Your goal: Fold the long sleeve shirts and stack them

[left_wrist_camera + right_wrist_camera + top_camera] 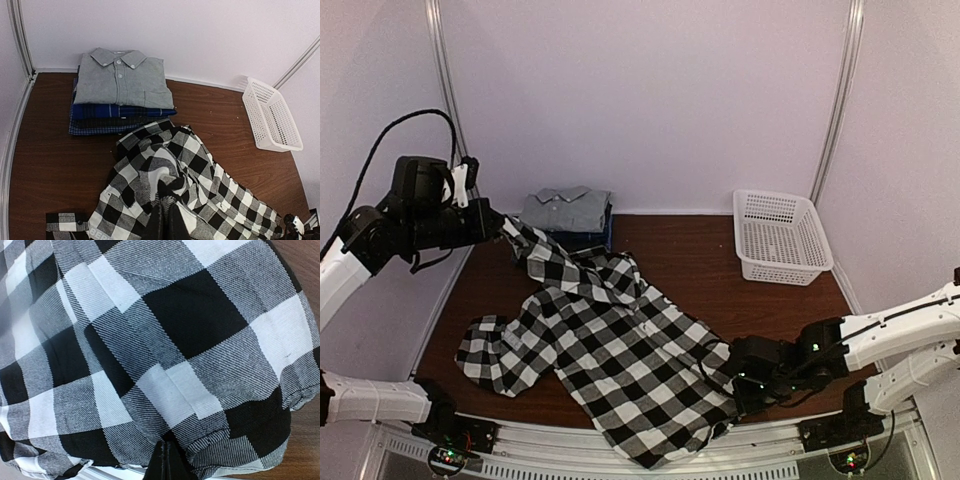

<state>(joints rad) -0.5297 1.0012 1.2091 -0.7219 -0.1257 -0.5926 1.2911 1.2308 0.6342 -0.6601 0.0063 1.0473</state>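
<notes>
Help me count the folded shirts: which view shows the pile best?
Left wrist view: the pile sits unobstructed, its layers visible. The top view shows it small and distant; the right wrist view shows only the checked shirt.

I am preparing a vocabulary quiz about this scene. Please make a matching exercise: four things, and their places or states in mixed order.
1 checked shirt
2 grey shirt
3 white basket
4 right gripper

a top of folded stack
b far right corner
c spread over table middle
d shut on checked shirt's edge

Pairs: 1-c, 2-a, 3-b, 4-d
</notes>
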